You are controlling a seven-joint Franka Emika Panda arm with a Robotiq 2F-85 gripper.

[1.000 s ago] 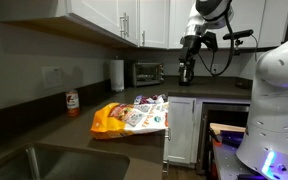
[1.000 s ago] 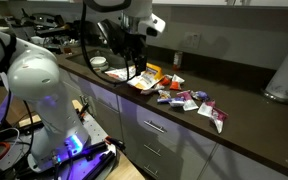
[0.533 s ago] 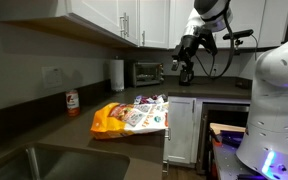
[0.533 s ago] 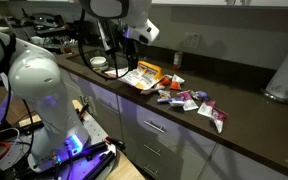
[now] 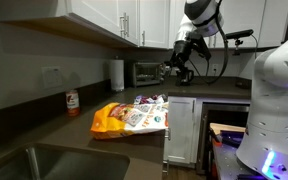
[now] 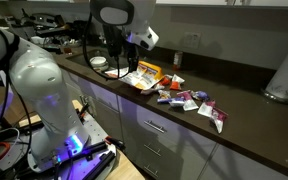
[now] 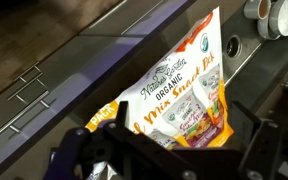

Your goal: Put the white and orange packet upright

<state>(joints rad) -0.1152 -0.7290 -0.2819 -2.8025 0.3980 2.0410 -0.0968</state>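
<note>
Where the gripper [image 7: 174, 150] hung: high over the bench [image 5: 74, 135] and well apart from everything on it. The wrist view looked down between spread fingers that held nothing, so it read as released. This was judged a survey pose taken before descending.
White and orange packet [image 7: 179, 90]: lay flat with its printed face up, near the front edge beside the sink, in both exterior views [image 5: 129, 118] [image 6: 144, 75]. The orange bottom pointed toward the lower right of the wrist view. It was not yet upright.
Small snack packs [image 6: 184, 98]: lay scattered just beside the packet along the front edge, probably spilled from it. They could have crowded the spot where the packet was to stand.
Drawer handles [image 7: 29, 90]: sat below the front edge, marking how close the packet lay to the drop.
Next move, as judged: lower the gripper, pinch the packet's top seam and pivot it onto the orange base. The glossy film might have slipped, and a soft bag might have slumped.
Bottle [image 5: 72, 102]: stood at the back edge, clear of the work.
Paper-towel roll [image 5: 116, 74]: stood upright against the back wall.
Toaster oven [image 5: 147, 72]: sat farthest back, in the rear corner.
</note>
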